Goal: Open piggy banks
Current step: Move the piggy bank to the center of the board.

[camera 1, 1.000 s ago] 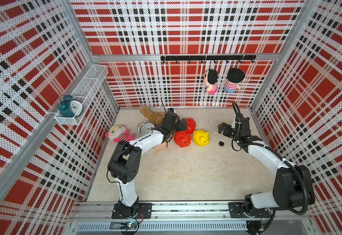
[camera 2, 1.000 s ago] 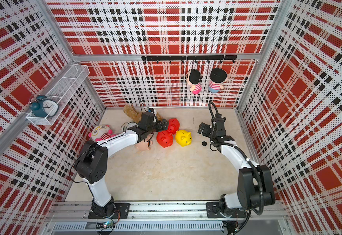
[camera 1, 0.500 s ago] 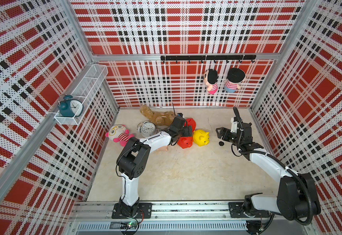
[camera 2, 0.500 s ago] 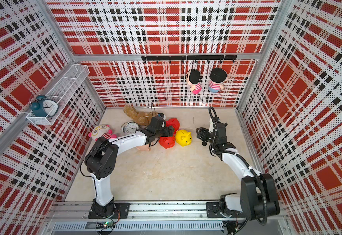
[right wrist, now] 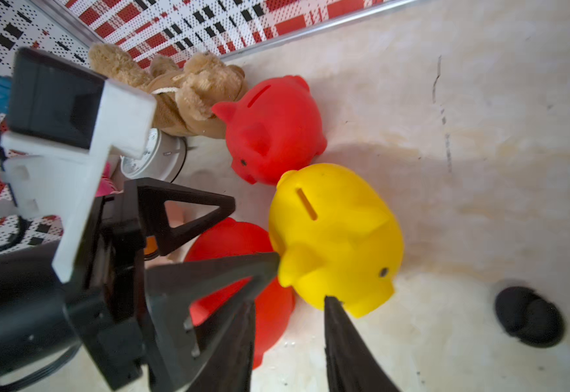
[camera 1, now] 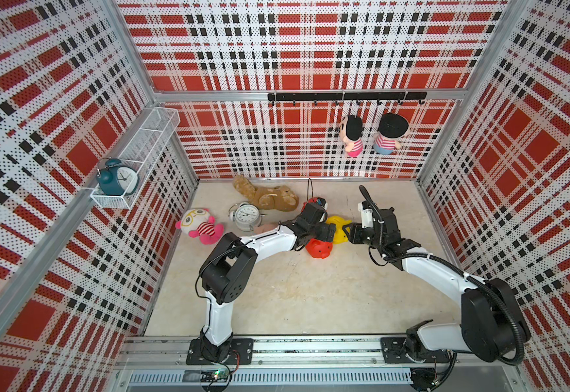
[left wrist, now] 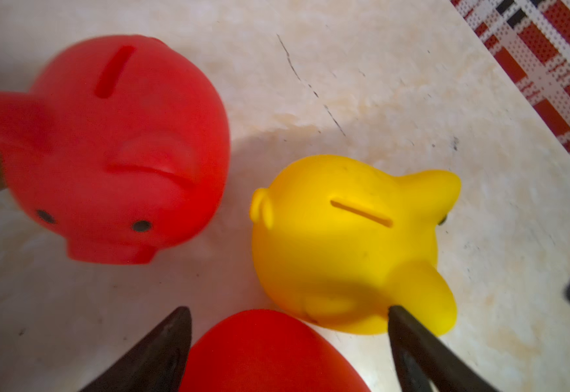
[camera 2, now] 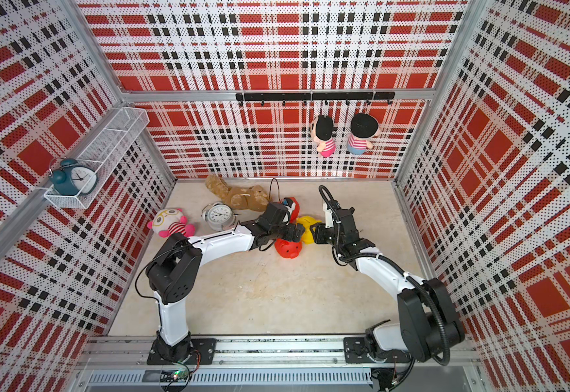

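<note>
Red piggy bank (left wrist: 270, 356) btwn left tool's (left wrist: 287, 308) spread jaws.

Nearer red piggy bank (camera 1: 319, 249) partly behind left end effector (camera 1: 327, 234).

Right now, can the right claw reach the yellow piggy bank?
Probably yes: the right claw is by the snout of the yellow piggy bank, nothing between them. The left claw straddles a red piggy bank beside it.

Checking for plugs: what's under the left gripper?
A red piggy bank sits below the left gripper, between its open fingers. Its underside, and any plug there, cannot be seen.
</note>
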Motion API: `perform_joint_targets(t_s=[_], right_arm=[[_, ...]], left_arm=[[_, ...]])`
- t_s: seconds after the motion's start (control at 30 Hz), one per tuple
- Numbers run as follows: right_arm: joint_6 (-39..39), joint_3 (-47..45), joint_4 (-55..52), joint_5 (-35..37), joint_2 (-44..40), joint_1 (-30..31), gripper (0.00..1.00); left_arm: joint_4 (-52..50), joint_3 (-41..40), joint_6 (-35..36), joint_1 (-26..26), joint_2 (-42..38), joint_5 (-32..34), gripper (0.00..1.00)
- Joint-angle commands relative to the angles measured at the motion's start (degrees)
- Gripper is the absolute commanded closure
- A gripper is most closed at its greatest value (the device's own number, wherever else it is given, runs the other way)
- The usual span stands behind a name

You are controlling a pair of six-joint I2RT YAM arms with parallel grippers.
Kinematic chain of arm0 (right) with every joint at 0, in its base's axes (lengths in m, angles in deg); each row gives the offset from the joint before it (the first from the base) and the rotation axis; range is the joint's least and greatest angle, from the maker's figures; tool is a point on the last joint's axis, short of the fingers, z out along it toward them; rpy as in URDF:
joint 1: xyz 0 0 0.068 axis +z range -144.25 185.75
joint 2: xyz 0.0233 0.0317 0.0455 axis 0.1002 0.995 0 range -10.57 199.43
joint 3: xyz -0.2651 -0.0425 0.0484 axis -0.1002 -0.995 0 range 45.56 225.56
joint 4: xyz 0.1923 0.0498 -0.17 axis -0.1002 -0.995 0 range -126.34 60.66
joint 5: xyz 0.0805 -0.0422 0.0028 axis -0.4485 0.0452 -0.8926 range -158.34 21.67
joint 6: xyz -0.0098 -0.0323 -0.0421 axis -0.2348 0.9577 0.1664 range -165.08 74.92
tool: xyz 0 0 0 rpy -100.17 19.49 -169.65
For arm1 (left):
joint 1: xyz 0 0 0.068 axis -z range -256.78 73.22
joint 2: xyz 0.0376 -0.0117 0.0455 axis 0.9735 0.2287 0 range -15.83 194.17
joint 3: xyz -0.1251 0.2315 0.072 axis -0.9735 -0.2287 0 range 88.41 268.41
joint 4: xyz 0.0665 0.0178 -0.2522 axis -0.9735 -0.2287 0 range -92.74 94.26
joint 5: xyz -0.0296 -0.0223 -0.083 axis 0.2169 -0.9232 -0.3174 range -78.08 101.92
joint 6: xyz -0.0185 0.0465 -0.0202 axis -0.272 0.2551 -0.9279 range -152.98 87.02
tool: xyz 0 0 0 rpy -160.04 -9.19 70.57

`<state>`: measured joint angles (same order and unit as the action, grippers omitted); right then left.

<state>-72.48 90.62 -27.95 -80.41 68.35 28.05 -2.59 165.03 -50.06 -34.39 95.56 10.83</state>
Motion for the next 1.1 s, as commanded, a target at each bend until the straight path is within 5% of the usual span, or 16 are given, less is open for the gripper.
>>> perform_joint_targets(t_s=[0.0,0.17,0.47,0.77,1.07], right_arm=[[-0.2,-1.1,2.0,-1.6,1.5,1.3,0.74],[-0.7,-1.6,2.8,-0.8,3.9,3.4,0.76],[-2.2,-2.0,5.8,-2.2,8.1,5.4,0.78],[-6.8,-3.6,6.5,-3.5,7.5,13.2,0.8],[-10.6,-9.1,8.1,-3.6,4.5,15.8,0.8]], left_arm=[[-4.0,-1.8,0.3,2.1,-2.6,-6.1,0.05],[2.0,-5.5,-6.0,-0.6,-10.2,-6.5,0.01],[20.4,-25.4,-22.8,-9.0,-24.7,-6.8,0.02],[21.6,-34.2,-31.8,-4.2,-29.7,3.1,0.02],[23.7,-36.8,-39.9,2.6,-25.1,7.2,0.02]])
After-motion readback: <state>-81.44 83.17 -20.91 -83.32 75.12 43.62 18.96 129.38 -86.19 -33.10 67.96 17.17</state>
